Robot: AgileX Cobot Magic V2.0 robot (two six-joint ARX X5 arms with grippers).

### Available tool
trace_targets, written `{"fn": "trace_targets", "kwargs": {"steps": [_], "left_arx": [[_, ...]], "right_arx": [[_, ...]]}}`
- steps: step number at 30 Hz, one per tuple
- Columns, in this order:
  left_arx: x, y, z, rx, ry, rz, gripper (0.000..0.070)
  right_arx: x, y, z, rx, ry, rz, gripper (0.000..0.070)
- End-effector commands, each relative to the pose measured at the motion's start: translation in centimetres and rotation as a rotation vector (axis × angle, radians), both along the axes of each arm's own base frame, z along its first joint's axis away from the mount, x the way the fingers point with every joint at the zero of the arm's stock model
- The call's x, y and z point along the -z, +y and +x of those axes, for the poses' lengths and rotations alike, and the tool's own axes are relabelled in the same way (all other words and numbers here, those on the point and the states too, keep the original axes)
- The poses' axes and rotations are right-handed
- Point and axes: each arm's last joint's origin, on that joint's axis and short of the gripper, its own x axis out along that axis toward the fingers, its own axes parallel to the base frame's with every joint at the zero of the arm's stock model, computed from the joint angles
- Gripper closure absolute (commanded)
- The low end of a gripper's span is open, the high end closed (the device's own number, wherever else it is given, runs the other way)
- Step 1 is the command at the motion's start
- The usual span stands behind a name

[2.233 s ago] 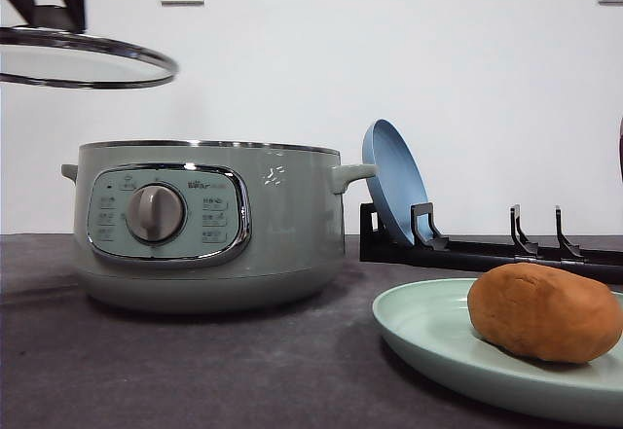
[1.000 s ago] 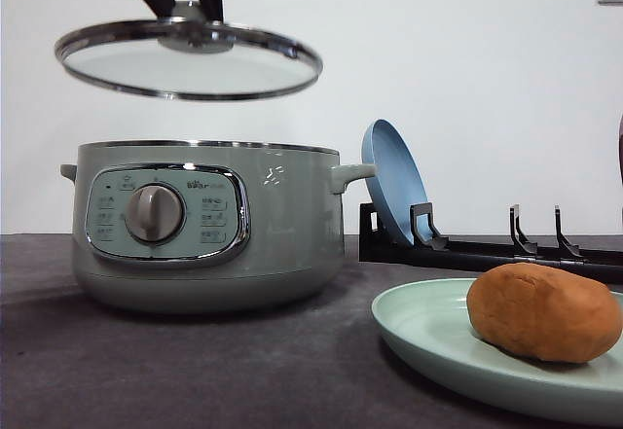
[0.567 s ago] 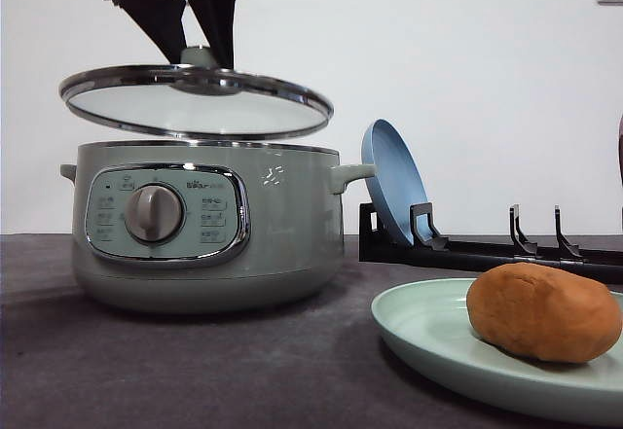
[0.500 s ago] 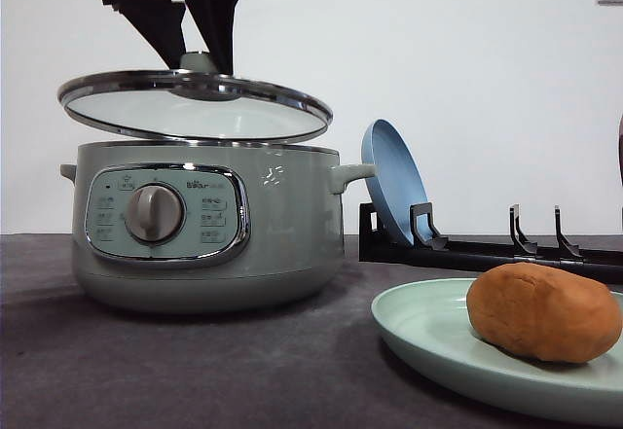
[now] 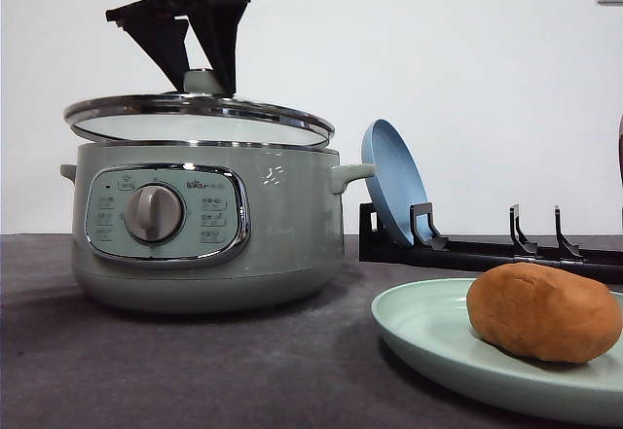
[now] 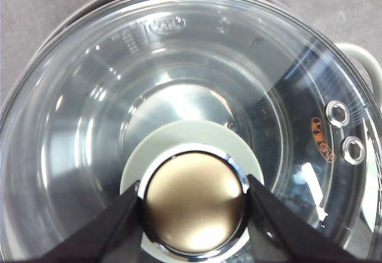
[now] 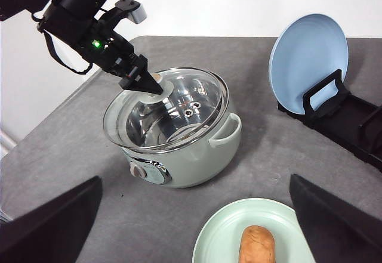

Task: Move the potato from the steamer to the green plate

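Potato [image 5: 543,312] lying on green plate [image 5: 428,337], well apart from steamer [image 5: 204,225]. Left end effector [image 6: 194,198] clamping glass lid's knob [image 6: 194,200], arm reaching down from above steamer. Risk: lid [image 5: 200,118] sitting tilted, could catch the steamer rim or slip. Right end effector [image 7: 197,227] spread apart, hovering above plate.

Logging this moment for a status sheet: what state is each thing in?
potato: lying on the green plate
steamer: upright, nearly covered
lid: just above the rim, slightly tilted
left tool: shut on the lid's knob
right tool: open, holding nothing
blue plate: on edge in the rack
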Motion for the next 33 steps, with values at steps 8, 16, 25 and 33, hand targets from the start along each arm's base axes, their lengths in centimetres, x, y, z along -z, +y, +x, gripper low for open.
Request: {"fn": "trace_targets", "kwargs": {"steps": [8, 16, 25, 33], "left_arx": [[0.7, -0.9, 1.3, 0.012, -0.022, -0.010, 0.0700], [0.6, -1.1, 1.6, 0.042, -0.058, -0.009, 0.0700], [1.2, -1.1, 1.8, 0.068, -0.045, 0.013, 0.0700], [1.5, -1.0, 1.6, 0.055, 0.003, 0.027, 0.0700]], "right_arx": [[-0.5, 0.0, -0.1, -0.002, -0.019, 0.016, 0.0064], [-0.6, 0.0, -0.1, -0.004, -0.026, 0.015, 0.0064], [-0.7, 0.0, -0.1, -0.005, -0.036, 0.017, 0.0064], [-0.7, 0.0, -0.1, -0.005, -0.036, 0.017, 0.0065]]}}
